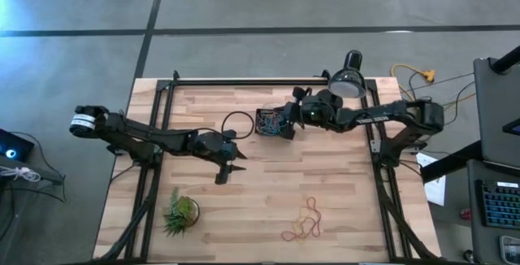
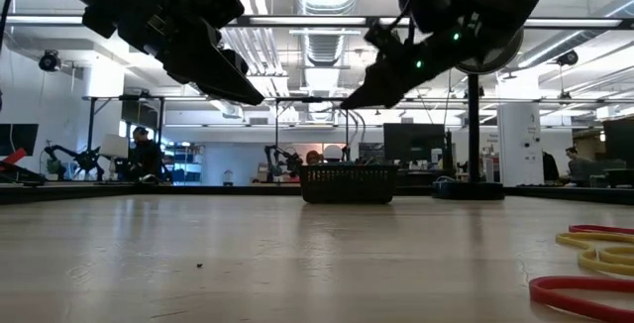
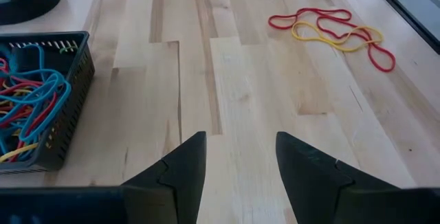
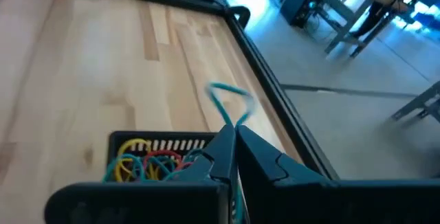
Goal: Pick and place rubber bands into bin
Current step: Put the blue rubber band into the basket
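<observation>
Lower left of the overhead frame: spiky green plant (image 1: 180,214) on the wooden table (image 1: 244,216), well apart from everything else. Mid-frame, left gripper (image 1: 231,169) raised off the boards with fingers (image 3: 180,169) spread and empty; just right of it, upper centre, black bin (image 1: 273,123) full of tangled bands, right gripper (image 1: 289,112) over it, pinched tight on a teal rubber band (image 4: 230,99). Upper right, black lamp (image 1: 348,80) close behind that arm; lower right, loose rubber bands (image 1: 305,220) in red and yellow.

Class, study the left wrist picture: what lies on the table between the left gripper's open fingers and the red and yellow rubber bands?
Nothing: in the left wrist view, only bare wooden tabletop separates the left gripper from the red and yellow rubber bands.
</observation>
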